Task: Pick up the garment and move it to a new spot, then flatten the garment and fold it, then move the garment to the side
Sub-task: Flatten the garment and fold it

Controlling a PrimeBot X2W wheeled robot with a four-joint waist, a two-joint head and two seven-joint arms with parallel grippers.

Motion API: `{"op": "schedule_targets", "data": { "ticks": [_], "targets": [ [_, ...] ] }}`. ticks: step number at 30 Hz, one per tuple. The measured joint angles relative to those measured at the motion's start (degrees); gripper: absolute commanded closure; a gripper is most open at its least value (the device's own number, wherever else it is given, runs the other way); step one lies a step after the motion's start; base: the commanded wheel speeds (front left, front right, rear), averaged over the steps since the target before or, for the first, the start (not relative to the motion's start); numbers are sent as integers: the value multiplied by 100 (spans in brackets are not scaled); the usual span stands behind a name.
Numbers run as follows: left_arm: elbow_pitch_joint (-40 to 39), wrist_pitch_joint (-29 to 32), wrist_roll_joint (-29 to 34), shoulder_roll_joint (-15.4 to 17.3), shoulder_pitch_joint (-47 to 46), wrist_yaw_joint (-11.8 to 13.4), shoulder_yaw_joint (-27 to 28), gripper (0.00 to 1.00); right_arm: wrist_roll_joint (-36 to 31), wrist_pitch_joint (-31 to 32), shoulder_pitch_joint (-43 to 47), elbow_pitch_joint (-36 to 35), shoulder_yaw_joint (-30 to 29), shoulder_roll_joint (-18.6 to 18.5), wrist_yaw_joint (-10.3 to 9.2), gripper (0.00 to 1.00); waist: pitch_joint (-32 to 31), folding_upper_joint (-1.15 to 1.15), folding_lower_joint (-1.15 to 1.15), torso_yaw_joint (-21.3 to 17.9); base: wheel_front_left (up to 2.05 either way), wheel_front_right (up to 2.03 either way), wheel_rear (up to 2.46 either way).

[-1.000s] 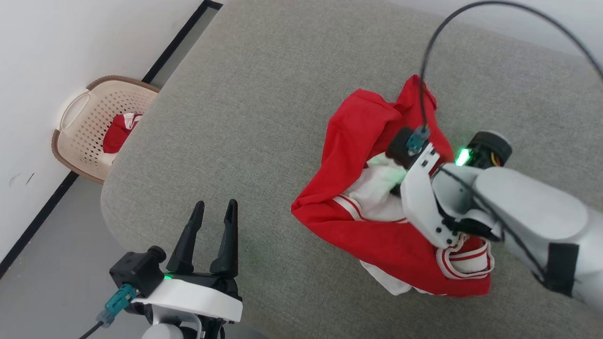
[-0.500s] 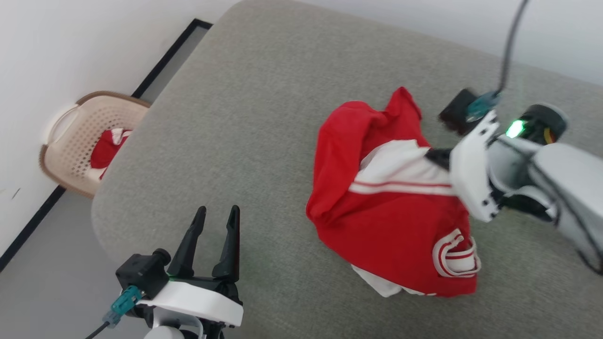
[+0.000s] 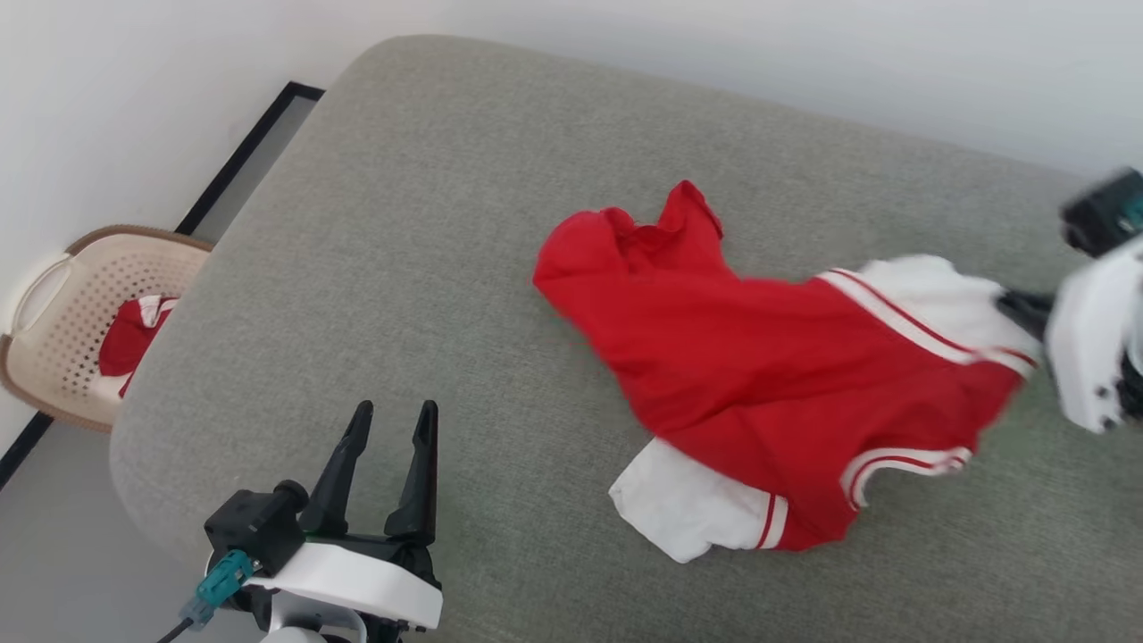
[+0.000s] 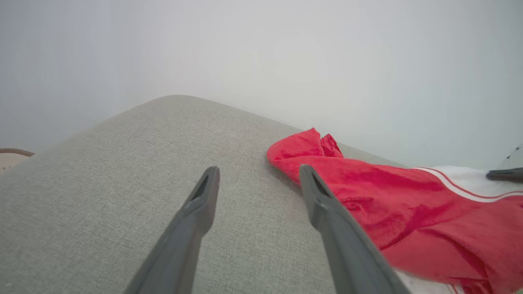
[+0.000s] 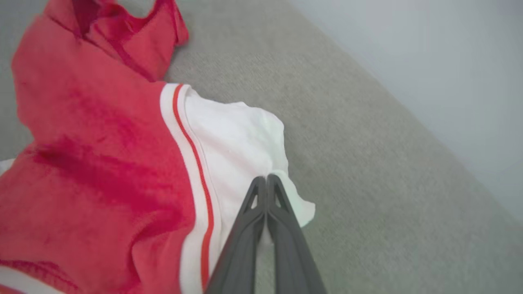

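Note:
The garment (image 3: 759, 375) is a red T-shirt with white, stripe-edged sleeves, stretched out across the grey cushion (image 3: 402, 223). My right gripper (image 3: 1013, 304) is at the right edge of the head view, shut on a white sleeve. In the right wrist view its fingertips (image 5: 266, 177) pinch the sleeve's white cloth, beside the red body of the garment (image 5: 102, 163). My left gripper (image 3: 388, 411) stands open at the lower left, apart from the shirt. Between its fingers (image 4: 257, 169) lies bare cushion, with the garment (image 4: 408, 204) to their right.
A beige perforated basket (image 3: 62, 321) stands on the floor at the left, holding a small red-and-white cloth bundle (image 3: 129, 335). A white wall runs behind the cushion. The cushion's rounded edge passes to the left of my left gripper.
My right gripper has dragged the white sleeve far to the right, pulling the bunched garment out long. The head camera has shifted too. The left gripper has stayed open in place.

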Motion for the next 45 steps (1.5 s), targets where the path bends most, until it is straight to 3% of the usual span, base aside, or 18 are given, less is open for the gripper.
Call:
{"op": "schedule_targets", "data": {
  "ticks": [9,14,15,16,17,18,23,30,42,45],
  "targets": [
    [-3,0,-7,64,-4,0,-92,0,32,153,1410,450,-904,131,0,100,-14,0,0,-122,0,0,0],
    [27,0,-79,146,-48,0,-186,0,-177,137,1892,672,-1380,591,-1,100,4,0,0,-239,0,0,0],
    [37,0,-83,175,-68,0,-215,0,-241,86,1914,740,-1480,690,-1,77,7,0,0,-271,0,0,0],
    [46,0,-96,197,-92,0,-233,0,-347,45,1921,797,-1555,801,-1,77,10,0,0,-309,0,0,0],
    [58,0,-98,215,-114,0,-261,0,-436,36,1920,860,-1642,904,-1,49,11,1,0,-349,0,0,0],
    [75,0,-97,243,-132,0,-293,0,-534,24,1912,891,-1716,994,-1,0,13,0,0,-393,0,0,0],
    [152,0,-90,436,-229,0,-471,0,-940,69,1836,681,-1982,1334,0,0,2,0,0,-685,0,0,0],
    [455,29,-204,731,-331,0,-873,0,-1521,-178,1950,-179,-2738,1521,0,0,-104,0,0,-1207,0,0,0],
    [901,1405,-806,932,-454,3,-1223,0,-2931,-1252,2737,-1961,-4254,2528,-1,0,-340,0,0,-2090,0,0,0],
    [934,1882,-839,966,-467,110,-1289,0,-3317,-1575,2960,-2351,-4539,2831,-1,0,-363,0,0,-2280,0,0,0]
  ]
}}
